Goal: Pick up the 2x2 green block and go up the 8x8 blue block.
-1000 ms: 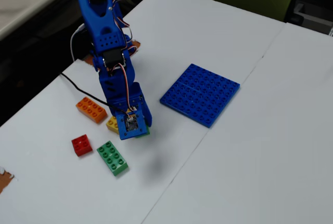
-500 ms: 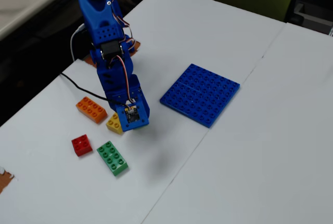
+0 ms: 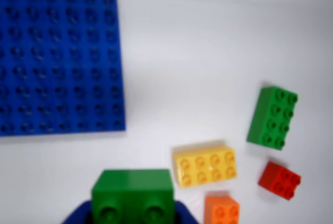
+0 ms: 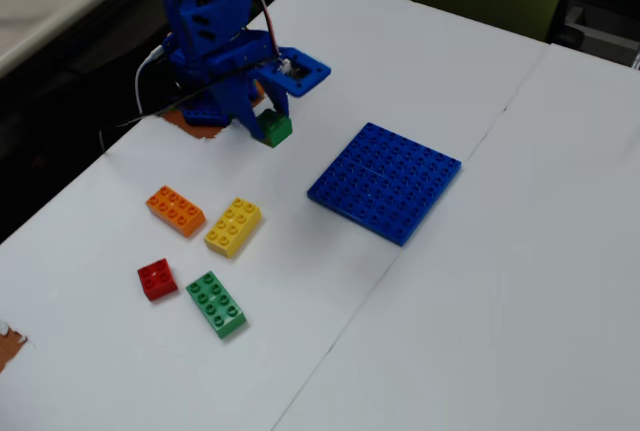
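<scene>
Holding the 2x2 green block point(image 4: 273, 128) between its closed fingers, the gripper point(image 4: 268, 121) hangs above the white table point(image 4: 470, 281), the brick clear of the surface and up near the arm's base in the fixed view. In the wrist view the same dark-green brick point(image 3: 132, 194) fills the bottom edge, two of its studs facing the camera and blue finger plastic showing on either side of it. The 8x8 blue block point(image 4: 385, 181) lies flat on the table, well apart from the held brick and to its lower right in the fixed view; in the wrist view it takes up the upper left corner point(image 3: 60, 60). Nothing rests on the plate; its studs are all bare. No box, tray or bowl shows in either picture, so the plate is the only thing that could bear another piece. Four loose bricks lie on the table in a cluster to the left of the plate in the fixed view: one orange brick point(image 4: 176, 211), one yellow brick point(image 4: 233, 226) just beside it, one small red brick point(image 4: 157, 279) and one longer light-green brick point(image 4: 216, 303) near the red one. Counted by colour, that makes two green pieces, one held and one lying, and one each of orange, yellow, red and blue. A black cable point(image 4: 135, 123) runs off the table's left edge by the arm's base.
</scene>
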Robot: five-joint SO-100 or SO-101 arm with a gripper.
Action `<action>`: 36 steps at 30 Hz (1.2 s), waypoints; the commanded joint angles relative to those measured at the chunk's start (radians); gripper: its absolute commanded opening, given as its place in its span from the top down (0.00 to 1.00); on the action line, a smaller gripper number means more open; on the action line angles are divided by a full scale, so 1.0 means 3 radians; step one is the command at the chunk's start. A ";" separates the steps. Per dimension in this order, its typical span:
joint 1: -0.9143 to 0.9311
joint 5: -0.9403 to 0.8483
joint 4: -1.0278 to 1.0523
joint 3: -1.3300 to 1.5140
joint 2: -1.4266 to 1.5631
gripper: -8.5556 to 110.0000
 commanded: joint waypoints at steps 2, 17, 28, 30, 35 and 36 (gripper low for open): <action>-0.0343 0.0322 0.0046 -0.0118 0.0522 0.90; -0.1186 0.1524 0.0839 -0.3257 -0.0629 0.90; -0.1381 0.1718 0.0941 -0.4341 -0.2521 0.90; -0.1386 0.1657 0.0972 -0.4346 -0.2705 0.90; -0.1411 0.1585 0.0997 -0.4310 -0.2966 0.90; -0.1416 0.1580 0.1002 -0.4290 -0.2991 0.90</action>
